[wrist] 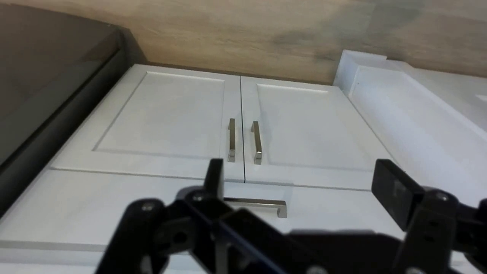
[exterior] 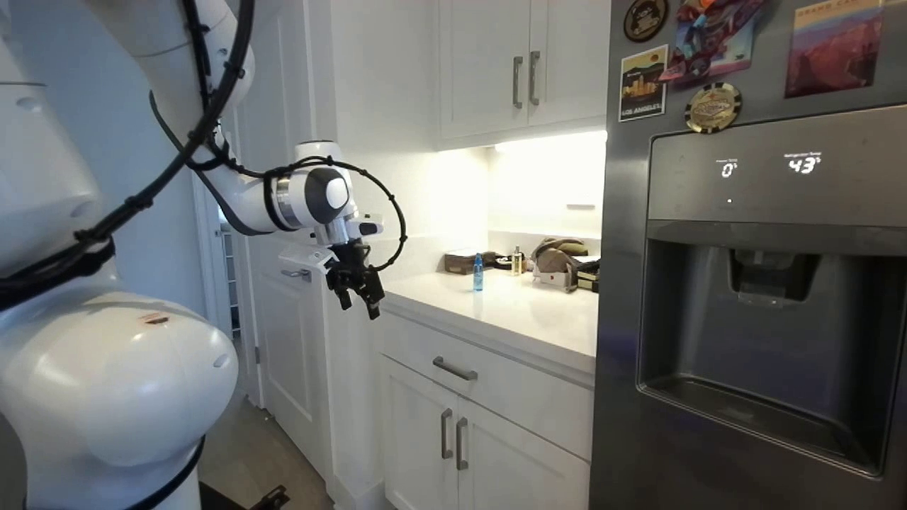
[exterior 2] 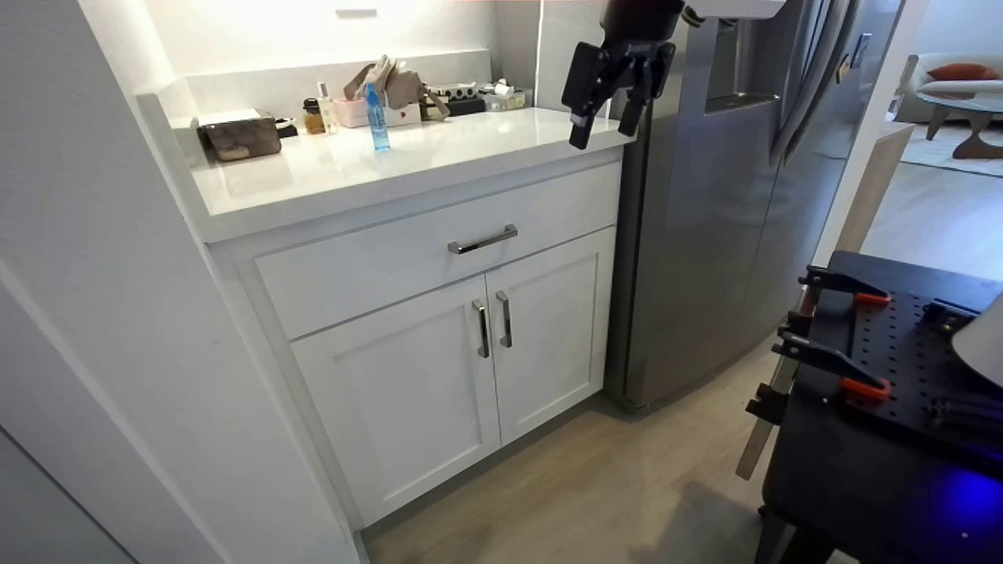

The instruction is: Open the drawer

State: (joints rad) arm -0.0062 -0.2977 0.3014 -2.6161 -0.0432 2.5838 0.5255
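Arm (exterior: 166,85) bent — gripper (exterior 2: 604,135) angled down — spread wide

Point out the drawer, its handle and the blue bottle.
Drawer (exterior 2: 414,258), in an exterior view: on its front panel.
Drawer handle (exterior 2: 484,240), in an exterior view: middle of the bar.
Blue bottle (exterior: 478,277), in an exterior view: its body.

In an exterior view, your gripper (exterior 2: 604,134) is hanging, fingers parted, at two o'clock from the closed drawer (exterior 2: 419,257), while a blue bottle (exterior 2: 378,121) is standing on the counter (exterior 2: 450,145) at eleven.
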